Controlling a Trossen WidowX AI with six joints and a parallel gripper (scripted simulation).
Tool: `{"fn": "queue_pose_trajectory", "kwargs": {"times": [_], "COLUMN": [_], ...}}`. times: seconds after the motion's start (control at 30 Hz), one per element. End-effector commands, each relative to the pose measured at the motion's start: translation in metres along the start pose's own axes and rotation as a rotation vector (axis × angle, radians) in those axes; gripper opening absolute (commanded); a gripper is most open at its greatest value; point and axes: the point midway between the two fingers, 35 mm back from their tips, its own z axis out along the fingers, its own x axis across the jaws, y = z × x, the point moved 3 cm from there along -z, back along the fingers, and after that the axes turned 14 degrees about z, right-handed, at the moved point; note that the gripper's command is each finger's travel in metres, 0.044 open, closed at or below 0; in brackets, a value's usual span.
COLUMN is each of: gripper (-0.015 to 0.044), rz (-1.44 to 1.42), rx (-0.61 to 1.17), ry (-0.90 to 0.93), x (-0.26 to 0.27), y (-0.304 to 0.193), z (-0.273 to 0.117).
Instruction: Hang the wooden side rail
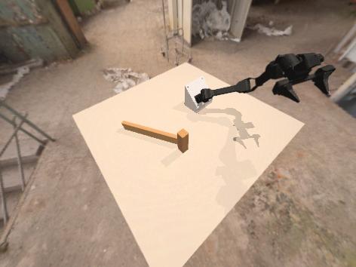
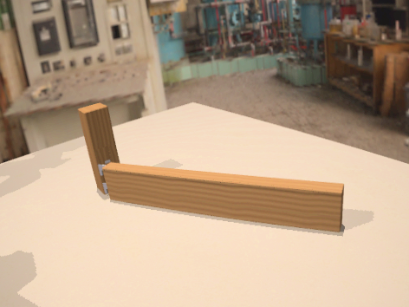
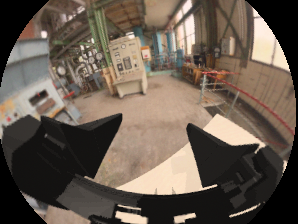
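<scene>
The wooden headboard post (image 1: 182, 142) (image 2: 99, 139) stands upright on the table (image 1: 151, 196) (image 2: 195, 264). The side rail (image 1: 151, 133) (image 2: 225, 197) stands on its long narrow edge, its near end against the post and its far end on the table. Grey steel hooks (image 2: 101, 169) show in the narrow gap between rail end and post in the exterior view. The pins and the slot's inside are hidden, so hook seating cannot be told. My gripper (image 1: 313, 97) (image 3: 155, 121) is wide open and empty, raised well away to the right of rail and post in the top view.
The arm's white wedge-shaped base mount (image 1: 192, 92) stands near the table's back corner, and the arm (image 1: 230, 89) stretches right from it, past the table edge. The arm's shadow lies on the table's right part.
</scene>
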Motion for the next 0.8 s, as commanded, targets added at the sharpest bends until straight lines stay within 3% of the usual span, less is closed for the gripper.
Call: {"fn": "queue_pose_trajectory", "kwargs": {"times": [0.0,0.4,0.77], "gripper": [0.044,0.044,0.044], "rz": [0.162,0.783,1.481], "rx": [-0.042,-0.172,-0.325], "ry": [-0.038,-0.191,-0.369], "x": [-0.03,-0.163,-0.303], "y": [0.023,0.084,0.087], "z": [0.001,-0.006,-0.026]}}
